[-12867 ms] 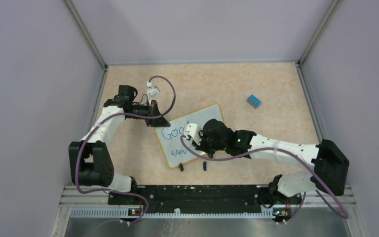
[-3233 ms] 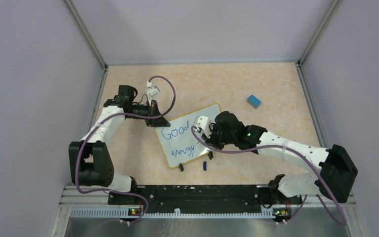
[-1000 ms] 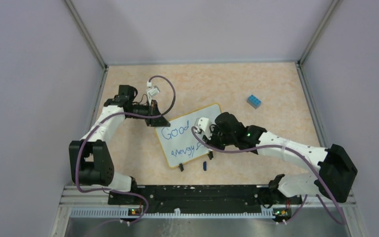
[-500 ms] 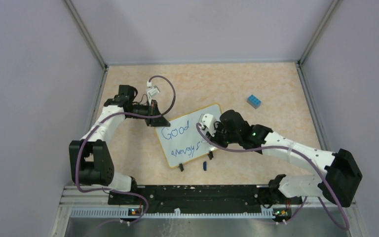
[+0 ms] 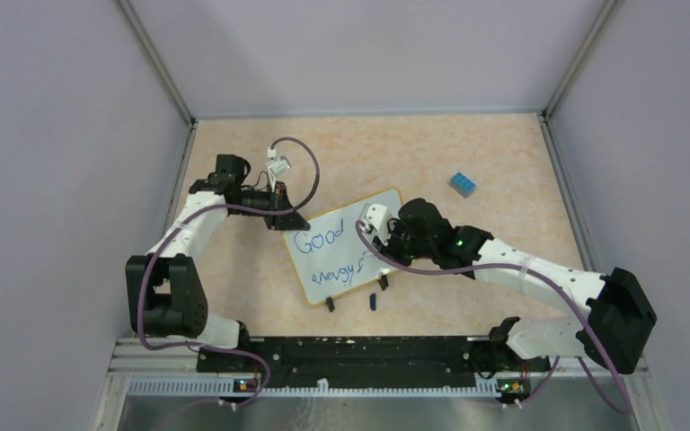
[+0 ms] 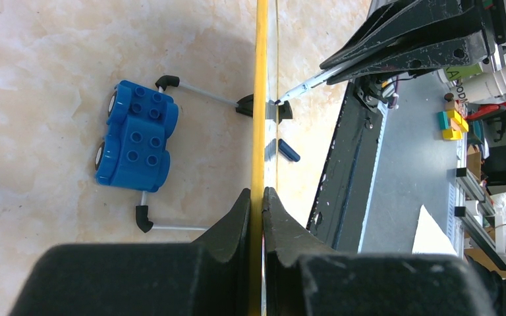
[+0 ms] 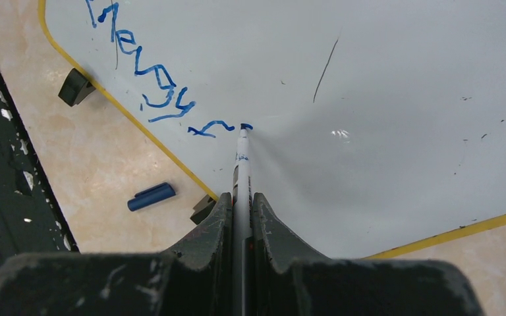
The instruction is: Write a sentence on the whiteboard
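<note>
Glossy, yellow-rimmed rounded whiteboard (image 5: 334, 254) on mottled beige counter (image 5: 431, 153); left jaws clench its ten-o'clock corner, right jaws a slim marker (image 7: 242, 155).

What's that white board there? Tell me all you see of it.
The whiteboard is a small white rectangle with rounded corners, a thin yellow rim and black clip feet. It sits askew on the tan table, bearing blue lettering in two lines, the upper reading Good. The left gripper pinches its far-left corner; the marker in the right gripper touches it.
</note>
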